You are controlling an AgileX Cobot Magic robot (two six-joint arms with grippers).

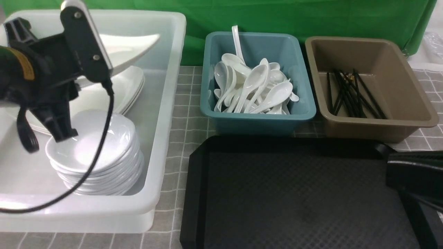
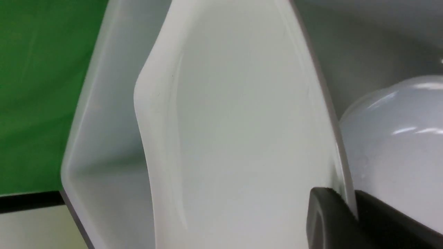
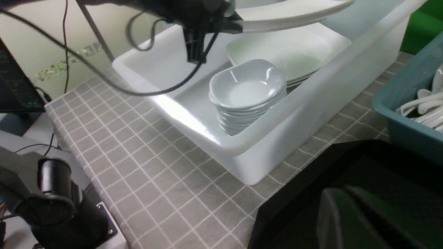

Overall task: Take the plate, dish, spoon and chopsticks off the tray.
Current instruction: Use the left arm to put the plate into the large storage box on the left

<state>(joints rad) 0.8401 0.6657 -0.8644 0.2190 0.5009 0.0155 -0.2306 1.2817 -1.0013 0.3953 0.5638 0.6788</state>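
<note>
**Views.** The left wrist view shows the grip itself. My left gripper [image 2: 347,211] is clamped on the rim of the large glossy white square plate [image 2: 242,121], with one black finger [image 2: 325,221] on the well side and the other behind the rim. The front view hides this contact behind my wrist housing. It does show that the plate [image 1: 135,46] is tilted and raised inside the translucent white rectangular plastic bin [image 1: 166,103]. The right wrist view shows what lies below. The plate [image 3: 294,12] hangs over a stack of matching white plates [image 3: 294,55], and beside that stack stands a stack of small white rounded-square dishes [image 3: 247,90].

Only the front view shows both tubs; the right wrist view catches just part of the teal one. The teal plastic tub [image 1: 259,121] holds white soup spoons [image 1: 256,86]. The brown plastic tub [image 1: 380,128] holds thin black chopsticks [image 1: 349,93].

**Positions.** The held plate extends from my left gripper toward the far wall of the bin, well apart from the large black rectangular plastic tray [image 1: 294,193]. The tray lies just in front of the two tubs on the grey chequered cloth [image 3: 138,155].

My right gripper [image 1: 412,173] sits over the right edge of the tray with its jaws closed. It appears only as a blurred dark shape in its own wrist view.
</note>
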